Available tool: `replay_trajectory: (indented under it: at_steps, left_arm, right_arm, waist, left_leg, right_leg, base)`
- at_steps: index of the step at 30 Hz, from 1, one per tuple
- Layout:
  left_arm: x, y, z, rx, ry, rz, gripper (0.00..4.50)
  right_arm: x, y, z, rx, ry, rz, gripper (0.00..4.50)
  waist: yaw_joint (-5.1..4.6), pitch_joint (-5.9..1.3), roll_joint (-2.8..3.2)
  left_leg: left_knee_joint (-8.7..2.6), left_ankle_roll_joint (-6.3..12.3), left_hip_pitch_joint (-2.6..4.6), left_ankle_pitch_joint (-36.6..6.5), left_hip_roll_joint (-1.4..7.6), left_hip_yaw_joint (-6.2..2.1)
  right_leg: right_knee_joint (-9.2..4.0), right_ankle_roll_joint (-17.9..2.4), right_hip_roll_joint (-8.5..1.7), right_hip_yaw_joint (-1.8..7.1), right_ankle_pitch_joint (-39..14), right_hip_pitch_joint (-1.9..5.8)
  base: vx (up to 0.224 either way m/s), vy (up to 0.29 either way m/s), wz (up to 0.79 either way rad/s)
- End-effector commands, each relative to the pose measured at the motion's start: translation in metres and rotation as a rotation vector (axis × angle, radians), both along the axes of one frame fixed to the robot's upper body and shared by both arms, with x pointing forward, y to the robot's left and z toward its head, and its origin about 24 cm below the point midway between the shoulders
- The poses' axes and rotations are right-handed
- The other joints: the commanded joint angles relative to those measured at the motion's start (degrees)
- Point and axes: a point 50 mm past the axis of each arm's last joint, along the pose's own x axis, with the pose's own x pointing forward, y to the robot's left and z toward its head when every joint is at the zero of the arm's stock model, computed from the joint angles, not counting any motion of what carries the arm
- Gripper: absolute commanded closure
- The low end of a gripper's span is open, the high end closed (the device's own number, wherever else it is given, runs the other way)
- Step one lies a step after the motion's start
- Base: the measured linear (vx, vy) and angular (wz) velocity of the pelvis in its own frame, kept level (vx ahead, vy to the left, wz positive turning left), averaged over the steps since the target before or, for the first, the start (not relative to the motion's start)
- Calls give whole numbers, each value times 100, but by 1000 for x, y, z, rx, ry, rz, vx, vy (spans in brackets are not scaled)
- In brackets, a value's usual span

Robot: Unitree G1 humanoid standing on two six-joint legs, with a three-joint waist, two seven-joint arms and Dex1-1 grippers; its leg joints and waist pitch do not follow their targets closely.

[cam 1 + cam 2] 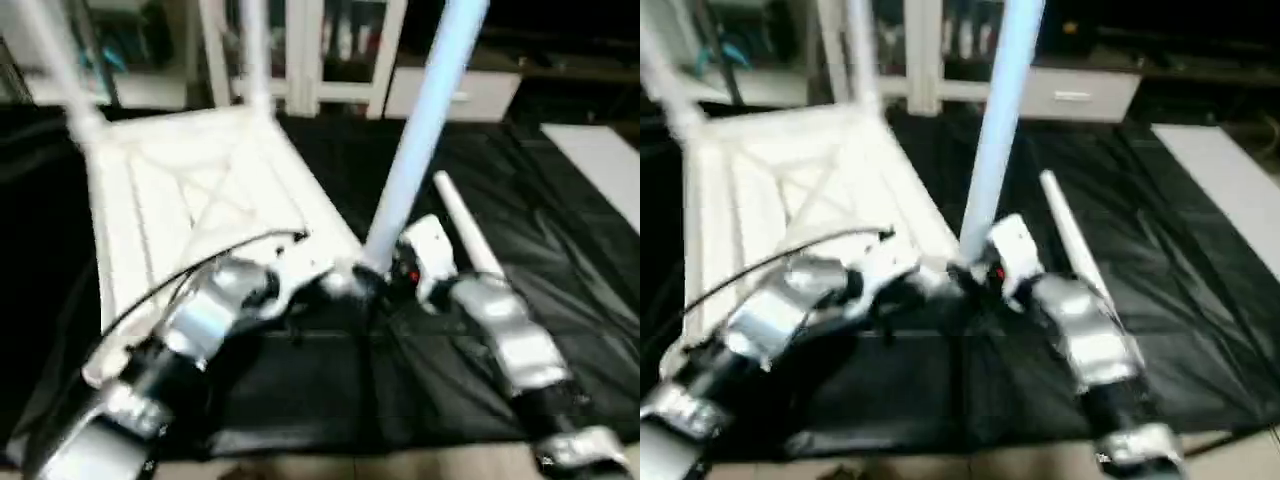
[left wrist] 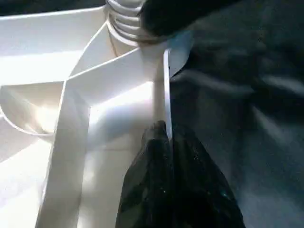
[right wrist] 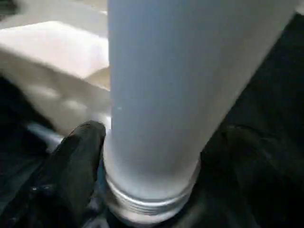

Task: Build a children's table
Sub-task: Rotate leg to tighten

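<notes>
Tabletop point(image 1: 200, 190): lay upside down on the black cover point(image 1: 560, 260) of the worktable, ribbed X-braced underside facing up; white moulded plastic, square, with raised rims and thin diagonal ribs.
Standing leg point(image 1: 425, 130): rose from the tabletop's near right corner, long axis nearly upright and leaning a little to the right; a smooth white tube, its top cut off by the picture's edge. In the right wrist view its foot point(image 3: 152, 199) ended in a ringed collar at the socket; how deep it sat could not be made out.
Far legs: two more tubes point(image 1: 60, 70) point(image 1: 255, 50) stood at the tabletop's far corners, blurred and cut off above.
Loose leg point(image 1: 465, 230): lay flat on the cover just right of the tabletop, long axis running away from the robot; its near end hidden behind the right forearm.
Left gripper point(image 2: 166, 142): black fingers pressed together on the thin outer rim of the tabletop, near the corner socket.
Right gripper point(image 3: 152, 180): fingers spread to either side of the standing leg's base, one black finger point(image 3: 78, 161) just beside the collar; contact could not be told.
Background: white cabinets beyond the tabletop, too blurred to read.
</notes>
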Motion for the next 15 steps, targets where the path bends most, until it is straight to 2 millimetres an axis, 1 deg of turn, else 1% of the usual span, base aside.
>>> replay_trajectory:
  at_steps: [1, 2, 3, 6, 7, 8, 10, 11, 12, 15]
  left_arm:
    - [-18, 8, -21, 75, 138, -73, 450]
    - [-22, 9, -20, 76, 151, -117, 450]
    - [-27, 10, -19, 78, 183, -165, 450]
    - [-39, 12, -17, 78, 247, -260, 450]
    - [-40, 13, -17, 82, 255, -266, 450]
    - [-42, 14, -17, 95, 261, -271, 450]
    - [-42, 14, -16, 99, 260, -270, 450]
    - [-42, 15, -16, 103, 259, -270, 450]
    - [-42, 16, -16, 110, 261, -274, 450]
    - [-44, 17, -15, 121, 277, -291, 450]
  right_arm:
    - [-8, -14, 7, -15, 14, 116, 12]
    - [-11, -16, 8, -23, 28, 163, 12]
    - [-15, -17, 8, -34, 47, 225, 12]
    - [-20, -19, 8, -52, 73, 314, 12]
    - [-21, -19, 8, -53, 78, 329, 12]
    - [-25, -19, 7, -63, 86, 378, 12]
    - [-26, -19, 7, -65, 90, 393, 12]
    - [-27, -18, 7, -71, 90, 411, 12]
    - [-29, -16, 7, -72, 97, 445, 12]
    - [-33, -13, 6, -62, 115, 500, 12]
  waist:
    - [-16, -341, 30]
    - [-26, -341, 23]
    - [-26, -343, -5]
    - [-23, -332, 4]
    - [-19, -333, -10]
    - [-18, -326, -5]
    - [-14, -319, -4]
    - [-12, -319, -15]
    - [-8, -322, -8]
    - [-12, -329, -7]
  left_leg:
    - [-395, 129, 154, -912, 536, -217]
    - [-397, 131, 145, -928, 532, -220]
    - [-398, 144, 149, -957, 529, -220]
    - [-396, 138, 150, -1029, 527, -222]
    - [-397, 119, 156, -1075, 527, -222]
    - [-395, 99, 161, -1130, 529, -218]
    - [-399, 47, 168, -1176, 530, -221]
    - [-399, 30, 172, -1210, 530, -218]
    - [-404, -32, 181, -1297, 533, -227]
    - [-404, -40, 166, -1311, 529, -236]
  right_leg:
    - [-253, -1292, -486, 364, -567, 227]
    - [-248, -1297, -487, 365, -590, 232]
    - [-260, -1301, -490, 362, -631, 232]
    - [-267, -1323, -500, 366, -836, 221]
    - [-273, -1329, -505, 363, -950, 217]
    - [-286, -1322, -504, 370, -1050, 203]
    - [-299, -1315, -502, 372, -1154, 193]
    - [-306, -1308, -503, 372, -1201, 189]
    - [-307, -1283, -503, 372, -1280, 182]
    - [-288, -1275, -494, 370, -1192, 191]
  base:
    - [0, 0, 0]
    - [0, 0, 0]
    - [0, 0, 0]
    - [0, 0, 0]
    - [0, 0, 0]
    - [0, 0, 0]
    - [0, 0, 0]
    - [0, 0, 0]
    - [0, 0, 0]
    - [0, 0, 0]
